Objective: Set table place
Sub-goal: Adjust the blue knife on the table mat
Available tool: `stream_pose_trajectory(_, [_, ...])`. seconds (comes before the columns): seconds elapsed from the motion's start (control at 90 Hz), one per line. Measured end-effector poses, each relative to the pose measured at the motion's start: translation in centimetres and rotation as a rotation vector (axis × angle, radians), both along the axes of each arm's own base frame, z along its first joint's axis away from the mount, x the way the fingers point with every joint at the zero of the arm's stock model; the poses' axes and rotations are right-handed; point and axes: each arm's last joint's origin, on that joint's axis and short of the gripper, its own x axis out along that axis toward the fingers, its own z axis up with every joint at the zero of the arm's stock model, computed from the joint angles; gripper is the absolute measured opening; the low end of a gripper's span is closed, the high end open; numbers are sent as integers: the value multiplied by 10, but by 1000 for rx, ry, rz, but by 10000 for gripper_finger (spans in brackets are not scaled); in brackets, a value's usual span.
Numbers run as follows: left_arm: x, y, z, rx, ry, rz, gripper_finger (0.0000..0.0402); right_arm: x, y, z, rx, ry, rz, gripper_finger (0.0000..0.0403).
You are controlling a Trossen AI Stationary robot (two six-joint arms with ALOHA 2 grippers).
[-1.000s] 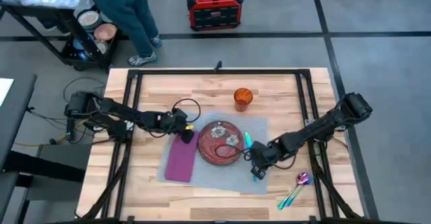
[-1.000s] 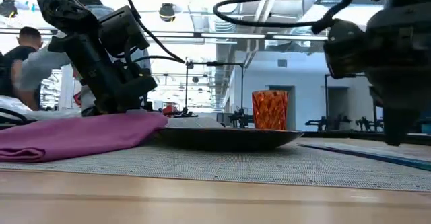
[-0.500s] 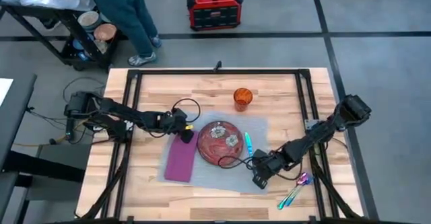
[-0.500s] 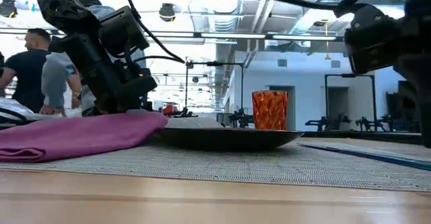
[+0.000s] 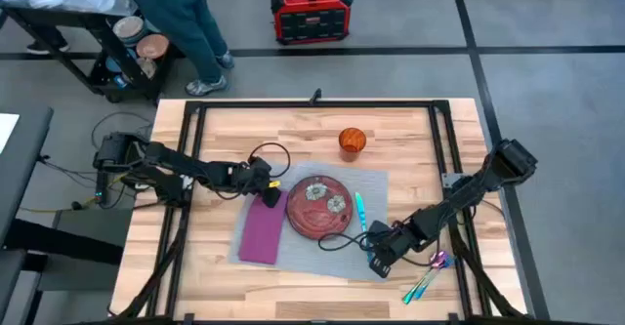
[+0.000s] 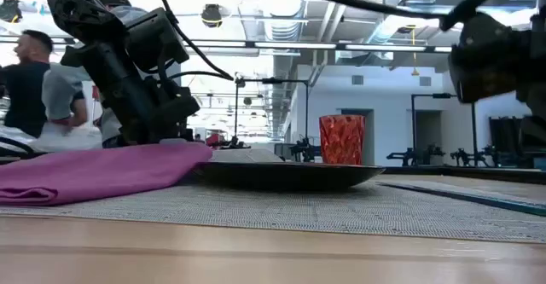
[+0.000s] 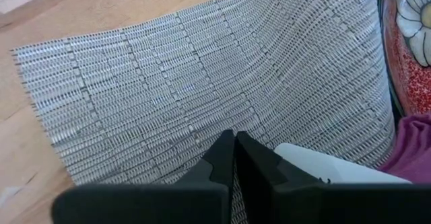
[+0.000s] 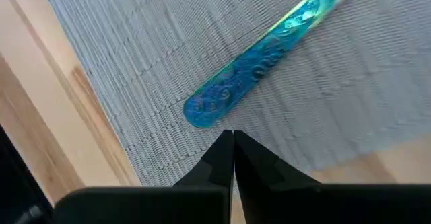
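The right claw (image 5: 379,258), closed and empty, had withdrawn toward lower right, leaving the blue utensil (image 5: 360,208) on the placemat (image 5: 293,255); left claw (image 5: 270,194) closed.

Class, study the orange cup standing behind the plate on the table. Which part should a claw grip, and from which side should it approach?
Grip the orange cup across its side wall, about halfway up. It stands upright with its mouth open, alone on bare wood of the table just beyond the mat. Coming in level from the right looks best, since the plate sits in front and nothing crowds that side.
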Motion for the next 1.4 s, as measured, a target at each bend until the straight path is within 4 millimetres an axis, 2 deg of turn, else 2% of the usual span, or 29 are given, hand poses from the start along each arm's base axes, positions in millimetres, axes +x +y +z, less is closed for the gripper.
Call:
stream_pose_trajectory(0.133, [0, 0, 0, -5, -3, 7, 0, 6, 5, -4, 49, -25, 28, 0])
stream_pose_trajectory(0.378, [0, 0, 0, -10, -8, 13, 0, 6, 3, -5, 47, -15, 61, 0])
stream_pose_trajectory(0.722, [0, 0, 0, -19, -15, 30, 0, 11, -1, 0, 9, 14, 124, 0])
stream_pose_trajectory(0.933, [0, 0, 0, -19, -15, 30, 0, 13, -1, 14, -47, 36, 206, 0])
stream_pose_trajectory(1.4, [0, 0, 0, -19, -14, 30, 0, 17, 0, 16, -51, -14, 312, 0])
